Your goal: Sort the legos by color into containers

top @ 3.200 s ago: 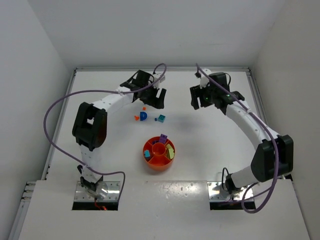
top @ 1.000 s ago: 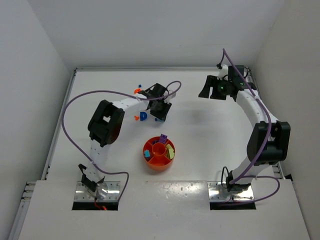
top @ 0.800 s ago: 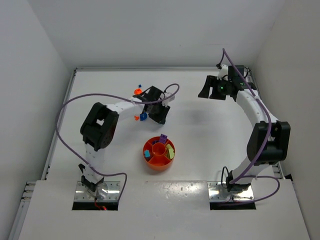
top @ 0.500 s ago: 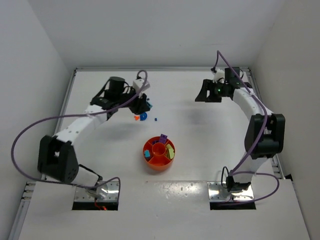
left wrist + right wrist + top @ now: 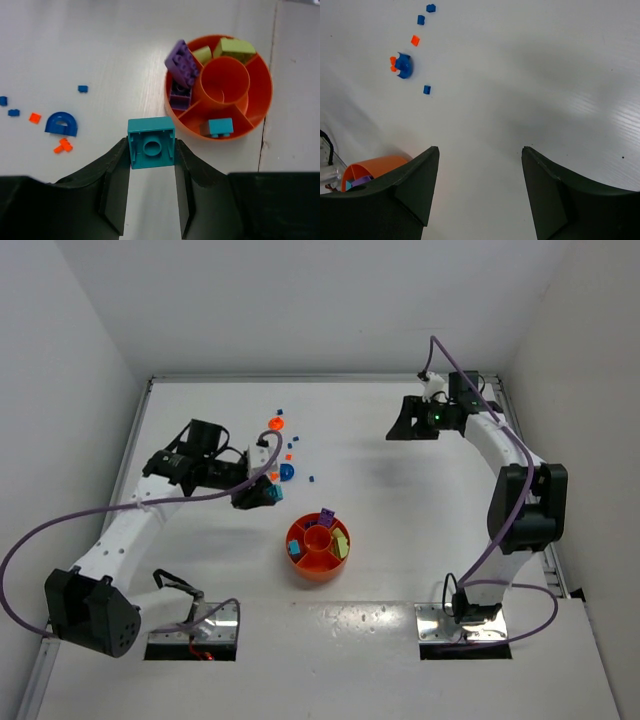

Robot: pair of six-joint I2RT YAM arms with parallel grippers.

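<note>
**Teal brick held beside the tray, right arm idle at the far edge**

White table surface, closed in by plain white walls, carries everything here. At its near centre stands the round orange plastic tray [image 5: 316, 576] [image 5: 267, 80], a central cup ringed by wedge sections.

Seen from the left wrist, a purple brick [image 5: 181, 62] leans tilted in the wedge at 10 o'clock. Two lime-green bricks [image 5: 235, 48] lie in the wedges at 12 and 1 o'clock, and a light-blue brick [image 5: 220, 126] sits in the wedge at 6 o'clock. The central cup holds nothing.

The left gripper [image 5: 258, 492] [image 5: 151, 146] is closed part-way on a square teal plastic brick [image 5: 267, 494] [image 5: 151, 143], one finger pressed to each side. Brick and gripper are at 10 o'clock from the tray, near it but apart.

Loose pieces lie on the table at 11 o'clock from the tray: a blue arch-shaped brick [image 5: 287, 472] [image 5: 61, 123], tiny orange bits [image 5: 62, 146] just beside it, and tiny blue bits [image 5: 82, 88] scattered around.

The right gripper [image 5: 405, 425] [image 5: 479, 165] is at 1 o'clock from the tray, well apart, its fingers spread wide with only bare table between them.
</note>
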